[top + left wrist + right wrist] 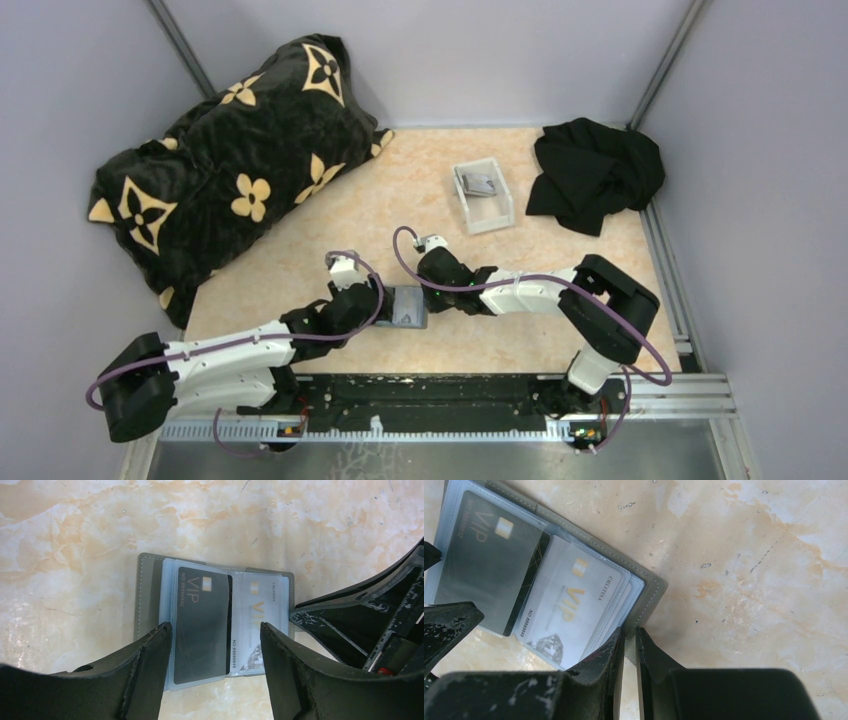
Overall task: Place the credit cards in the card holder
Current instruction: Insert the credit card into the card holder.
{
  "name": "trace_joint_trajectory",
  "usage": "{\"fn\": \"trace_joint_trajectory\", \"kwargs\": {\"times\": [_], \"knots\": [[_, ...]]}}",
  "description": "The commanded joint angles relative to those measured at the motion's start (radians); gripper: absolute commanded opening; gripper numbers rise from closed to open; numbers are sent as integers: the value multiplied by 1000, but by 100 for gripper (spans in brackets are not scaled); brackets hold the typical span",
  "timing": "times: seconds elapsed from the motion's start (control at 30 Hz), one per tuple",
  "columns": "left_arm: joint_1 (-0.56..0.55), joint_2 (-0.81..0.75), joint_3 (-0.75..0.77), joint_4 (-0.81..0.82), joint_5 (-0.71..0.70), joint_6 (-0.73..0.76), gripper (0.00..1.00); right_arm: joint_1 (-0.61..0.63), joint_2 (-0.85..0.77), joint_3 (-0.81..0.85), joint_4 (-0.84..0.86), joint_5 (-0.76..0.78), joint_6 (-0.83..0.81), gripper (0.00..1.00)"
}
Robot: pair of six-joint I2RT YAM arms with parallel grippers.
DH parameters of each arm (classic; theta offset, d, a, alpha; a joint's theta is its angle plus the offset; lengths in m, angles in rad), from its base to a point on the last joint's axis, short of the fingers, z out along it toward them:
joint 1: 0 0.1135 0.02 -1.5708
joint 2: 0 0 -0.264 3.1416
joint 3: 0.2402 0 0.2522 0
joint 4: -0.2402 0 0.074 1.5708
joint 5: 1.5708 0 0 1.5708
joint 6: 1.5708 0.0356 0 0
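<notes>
Spread open flat near the middle of the table's (420, 180) near edge: the card holder (145, 595). On the dark credit card (200, 625) in its left sleeve: "VIP". On the pale credit card (257, 625) at right: gold "VIP", "CHLITINA". Spread wide, straddling the dark card: left gripper (215, 627). Pinched on the holder's right edge: right gripper (630, 635).

On table (75, 540), card holder (145, 595) between left hand (215, 627) and right hand (629, 631), credit cards (202, 620) inside.
</notes>
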Motion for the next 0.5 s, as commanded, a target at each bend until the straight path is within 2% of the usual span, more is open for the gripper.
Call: {"fn": "trace_joint_trajectory", "kwargs": {"times": [0.0,0.47], "knots": [[5,-21,3,39,21,13,71,12,12,7,31,-4,1,16],[5,-20,0,70,48,16,70,11,12,1,34,-3,4,16]]}}
